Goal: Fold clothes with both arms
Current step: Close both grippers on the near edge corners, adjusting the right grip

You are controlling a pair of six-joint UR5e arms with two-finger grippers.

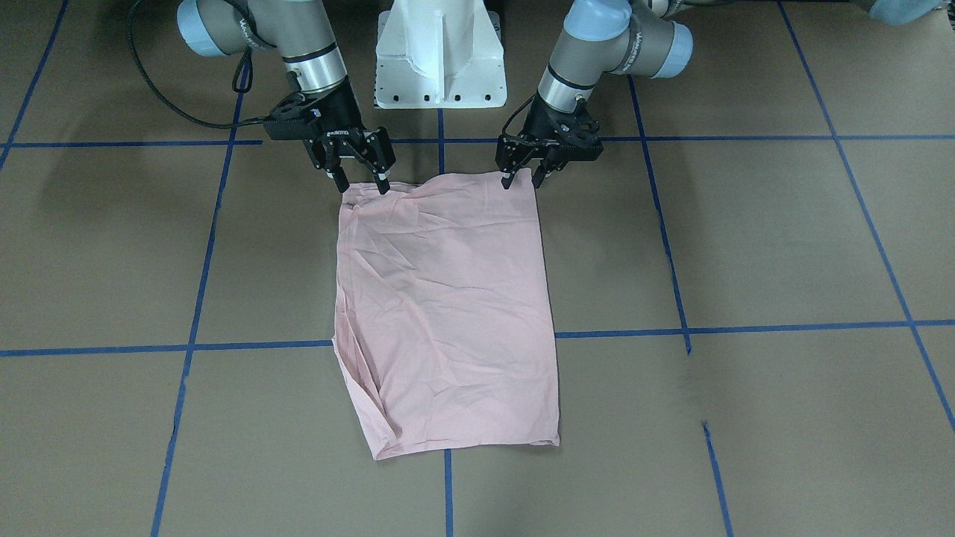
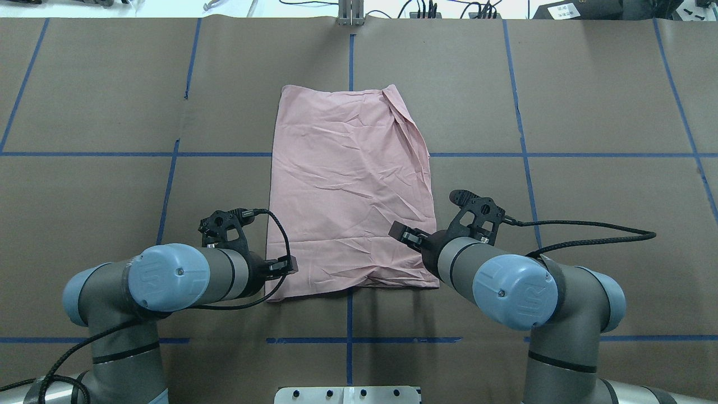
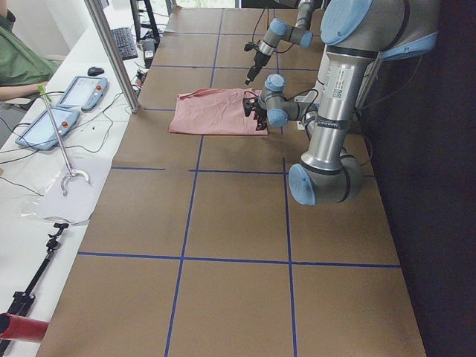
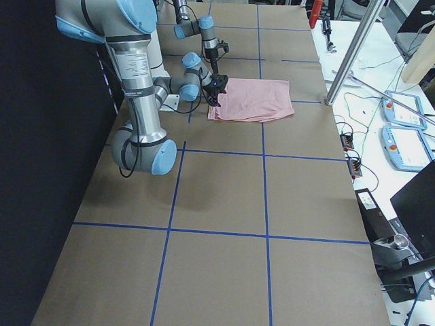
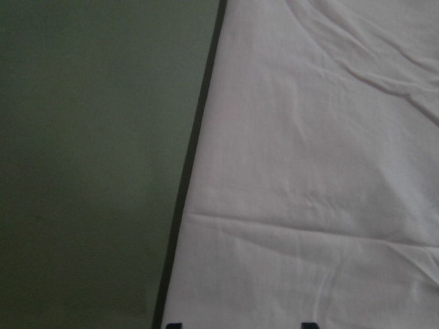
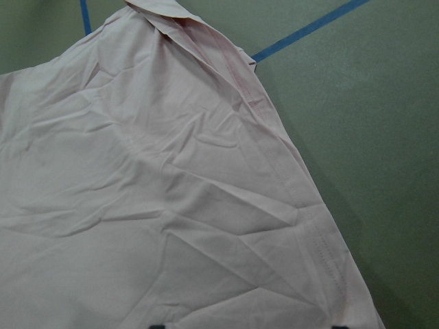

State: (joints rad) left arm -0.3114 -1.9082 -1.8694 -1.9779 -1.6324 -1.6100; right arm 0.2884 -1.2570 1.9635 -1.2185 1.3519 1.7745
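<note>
The clothes are one pale pink T-shirt (image 1: 448, 298), folded into a tall rectangle with the plain side up, lying flat in the middle of the brown table (image 2: 350, 185). My left gripper (image 1: 521, 181) hovers open over the shirt's near corner on my left side. Its two fingertips show spread at the bottom of the left wrist view, above the cloth (image 5: 309, 171). Open too, my right gripper (image 1: 361, 184) is at the other near corner, its tips over the cloth inside the edge seen in the right wrist view (image 6: 171, 205). Neither holds any cloth.
The white pedestal (image 1: 440, 56) stands between the arms at the table's near edge. Blue tape lines (image 1: 746, 328) cross the brown surface. A side bench with tablets (image 3: 82, 93), a metal post (image 3: 111, 52) and a person's sleeve (image 3: 18, 63) lies beyond the far edge.
</note>
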